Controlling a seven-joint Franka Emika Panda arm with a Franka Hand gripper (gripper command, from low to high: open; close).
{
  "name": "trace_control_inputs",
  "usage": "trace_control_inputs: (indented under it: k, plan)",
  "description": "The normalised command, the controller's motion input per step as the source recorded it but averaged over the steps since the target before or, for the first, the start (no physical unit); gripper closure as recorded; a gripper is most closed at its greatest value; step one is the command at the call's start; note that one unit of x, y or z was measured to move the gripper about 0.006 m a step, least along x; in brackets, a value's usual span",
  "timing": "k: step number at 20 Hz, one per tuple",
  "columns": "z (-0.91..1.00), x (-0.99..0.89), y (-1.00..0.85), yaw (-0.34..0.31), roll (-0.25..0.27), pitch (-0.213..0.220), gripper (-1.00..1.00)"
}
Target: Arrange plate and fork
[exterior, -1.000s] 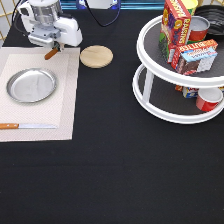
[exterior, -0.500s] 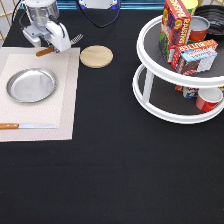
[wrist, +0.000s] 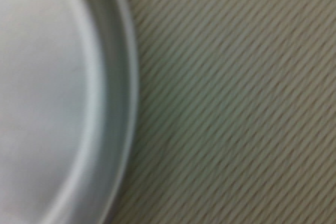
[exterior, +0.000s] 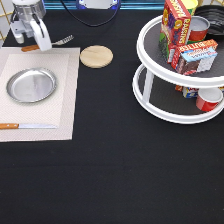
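Note:
The silver plate (exterior: 31,85) lies on a beige placemat (exterior: 67,105) at the exterior view's left. Its rim also shows in the wrist view (wrist: 124,100) beside the mat's weave (wrist: 240,110). My gripper (exterior: 42,45) is at the exterior view's top left, just above the mat's top edge, and is shut on the fork (exterior: 60,41). The fork's metal tines point toward the exterior view's right. Its orange-brown handle sticks out to the left of the fingers. The fork is held beyond the plate's far side, apart from it.
A knife (exterior: 25,126) with a wooden handle lies on the mat below the plate. A round wooden coaster (exterior: 96,56) sits right of the mat. A white two-tier turntable (exterior: 150,107) with boxes and cans stands at the right.
My gripper has moved toward the exterior view's left along the mat's top edge, and the fork has moved with it. The plate, knife and coaster have not moved.

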Motion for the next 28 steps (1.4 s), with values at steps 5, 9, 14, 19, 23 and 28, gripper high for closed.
trace_control_inputs:
  k: [5, 9, 14, 19, 23, 28]
  plan:
    - [-0.01, 0.56, -0.35, -0.16, -0.056, 0.041, 1.0]
    - [-0.07, 0.63, -0.15, -0.159, -0.007, 0.081, 1.0]
    - [-0.19, 0.4, -0.06, -0.165, 0.0, 0.106, 1.0]
    - [-0.31, 0.03, 0.0, -0.162, -0.001, 0.127, 1.0]
    - [-0.08, -0.04, 0.0, -0.142, -0.004, 0.114, 1.0]
    - [0.08, 0.07, 0.0, -0.104, -0.028, 0.097, -1.0]
